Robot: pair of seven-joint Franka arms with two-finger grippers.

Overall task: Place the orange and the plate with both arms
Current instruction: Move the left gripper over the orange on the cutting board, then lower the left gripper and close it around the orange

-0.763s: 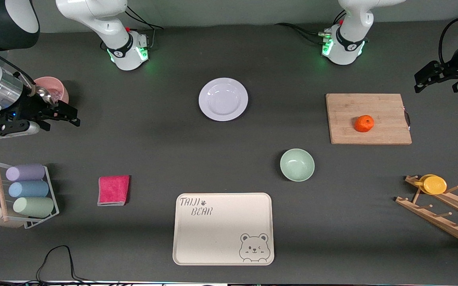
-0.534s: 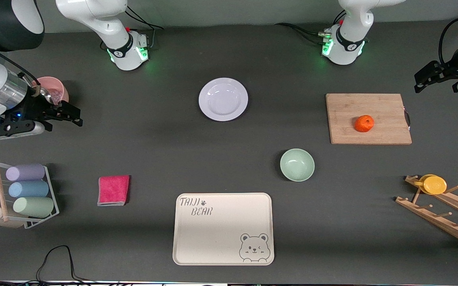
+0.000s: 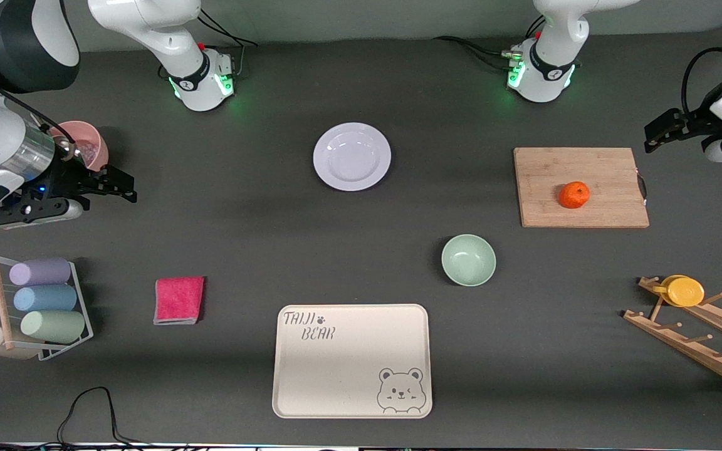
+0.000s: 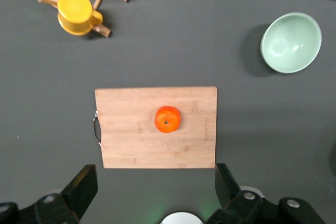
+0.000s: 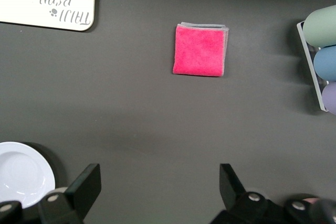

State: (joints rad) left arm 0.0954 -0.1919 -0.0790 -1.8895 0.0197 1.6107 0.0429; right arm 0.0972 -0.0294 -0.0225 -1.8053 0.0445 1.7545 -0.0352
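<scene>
The orange (image 3: 574, 195) rests near the middle of a wooden cutting board (image 3: 543, 169) toward the left arm's end of the table. The left wrist view shows the orange (image 4: 167, 119) on the board (image 4: 126, 129). My left gripper (image 3: 650, 138) hangs open and empty over bare table beside that board (image 4: 155, 179). The pale lavender-white plate (image 3: 352, 156) lies upright mid-table, farther from the camera than the green bowl. My right gripper (image 3: 129, 188) hovers open and empty over bare table at the right arm's end (image 5: 159, 176), with the plate (image 5: 21, 174) off to one side.
A mint-green bowl (image 3: 468, 259) and a cream bear tray (image 3: 351, 360) lie nearer the camera. A pink cloth (image 3: 178, 299), a rack of pastel cups (image 3: 41, 300) and a pink bowl (image 3: 85, 141) sit at the right arm's end. A wooden rack with a yellow cup (image 3: 684, 291) stands at the left arm's end.
Both arms have shifted slightly toward the middle of the table. Both grippers stay open. Nothing on the table has moved.
</scene>
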